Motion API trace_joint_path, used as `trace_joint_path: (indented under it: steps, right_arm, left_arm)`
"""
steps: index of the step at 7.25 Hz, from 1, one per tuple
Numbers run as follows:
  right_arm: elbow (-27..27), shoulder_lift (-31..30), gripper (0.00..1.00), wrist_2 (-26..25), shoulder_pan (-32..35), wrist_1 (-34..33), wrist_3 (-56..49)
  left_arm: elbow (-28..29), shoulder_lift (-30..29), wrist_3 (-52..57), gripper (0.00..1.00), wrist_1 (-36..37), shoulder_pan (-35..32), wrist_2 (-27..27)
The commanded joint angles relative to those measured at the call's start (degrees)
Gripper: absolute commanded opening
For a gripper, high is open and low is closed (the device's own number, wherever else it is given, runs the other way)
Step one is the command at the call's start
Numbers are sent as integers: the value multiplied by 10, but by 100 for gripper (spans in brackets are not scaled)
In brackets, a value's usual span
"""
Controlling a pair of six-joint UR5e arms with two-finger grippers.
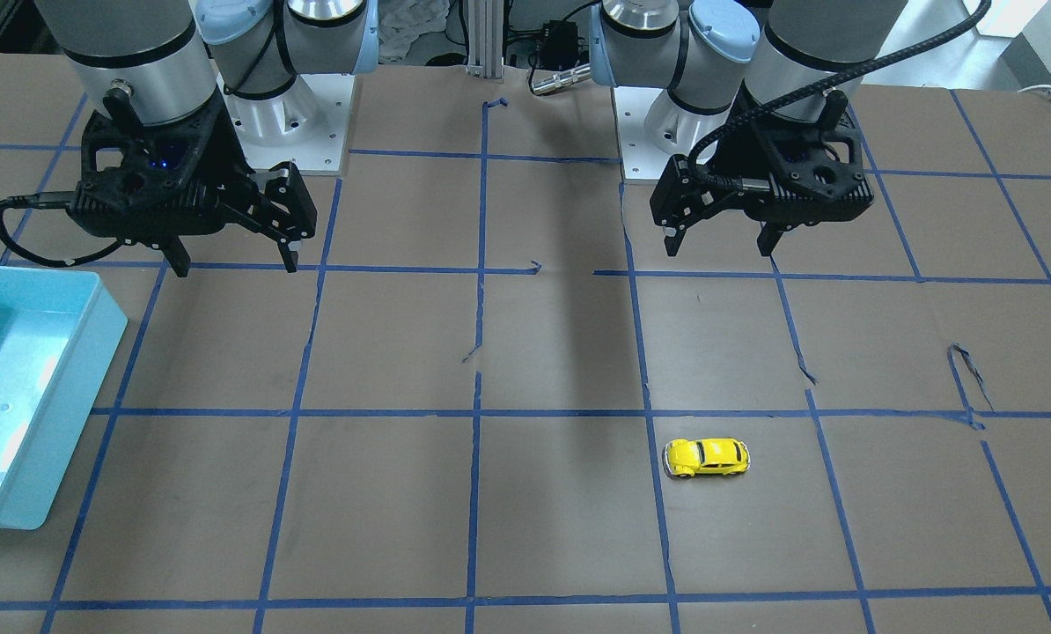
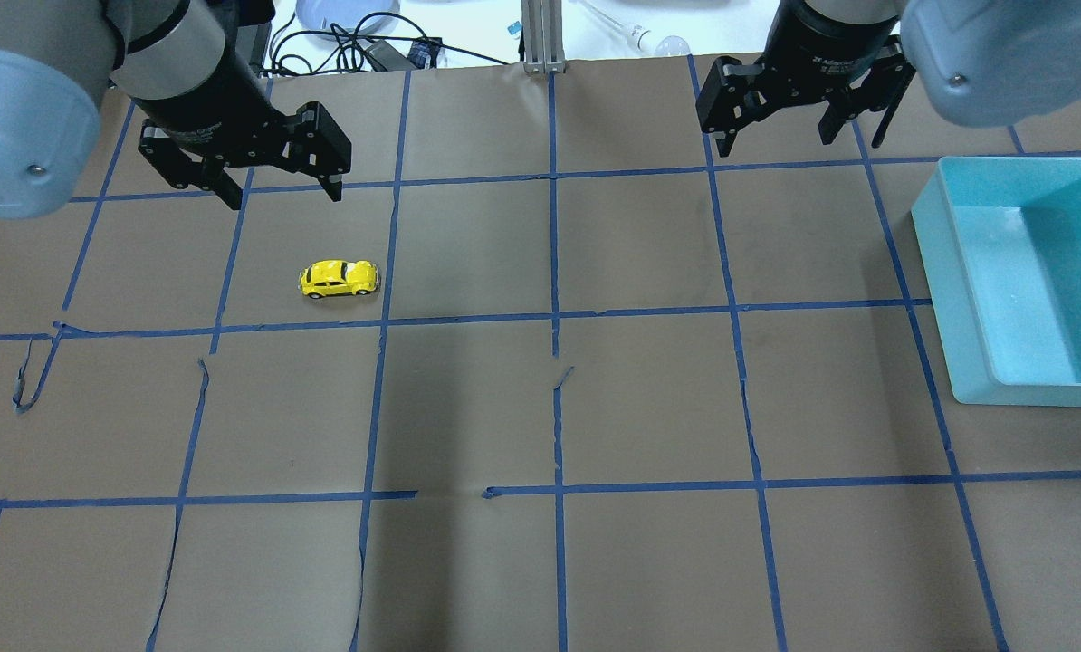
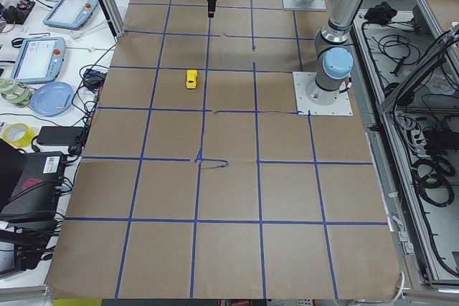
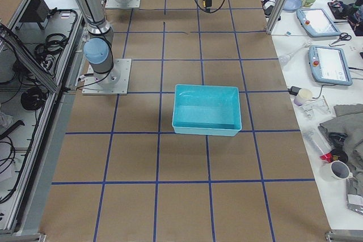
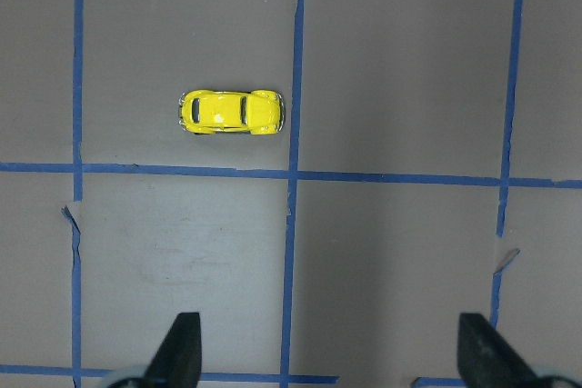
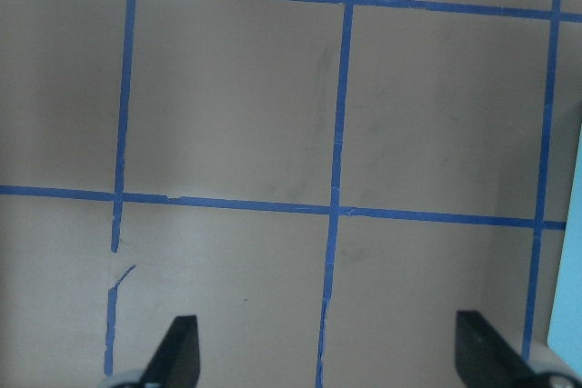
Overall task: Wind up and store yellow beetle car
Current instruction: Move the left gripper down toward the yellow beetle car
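Hanging above the left side of the overhead view, the left gripper has its jaws spread wide and holds nothing. From across the table the same gripper shows on the right, clear of the surface, with its two black fingers pointing down.

Just below it in the overhead view, and apart from it, the yellow beetle car stands on its wheels on the table. It lies lengthwise across the view inside one square of the grid of blue tape lines, near the line that runs along its lower side. The left wrist camera looks straight down on the car, which sits ahead of the fingertips and toward the left one, well short of both. It is just left of a tape line running away from the camera. Nothing touches the car. From the left end of the table it is a small yellow spot in the far half.

Farther right in the overhead view, the right gripper hovers with its jaws also spread and empty. In the front-facing view it hangs on the left. Its wrist camera shows only brown paper and tape between its fingertips.

At the far right of the overhead view a light blue plastic bin rests on the table, open side up, near the right gripper and well apart from the car. The bin is cut off by the left edge of the front-facing view, and from the right end of the table its whole rectangle is visible.
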Motion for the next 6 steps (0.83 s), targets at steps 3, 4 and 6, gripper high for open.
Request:
trace_joint_path:
  steps: [3,4,6]
  right_arm:
    - [-1,0,100,1,1,0,-1]
    - [-1,0,100,1,1,0,-1]
    - [-1,0,100,8,1,0,0]
  left_arm:
    - [-23,7,6,100,1,0,1]
    - [-29,7,10,100,8,2,1]
    - [-28,8,22,100,7,3,3]
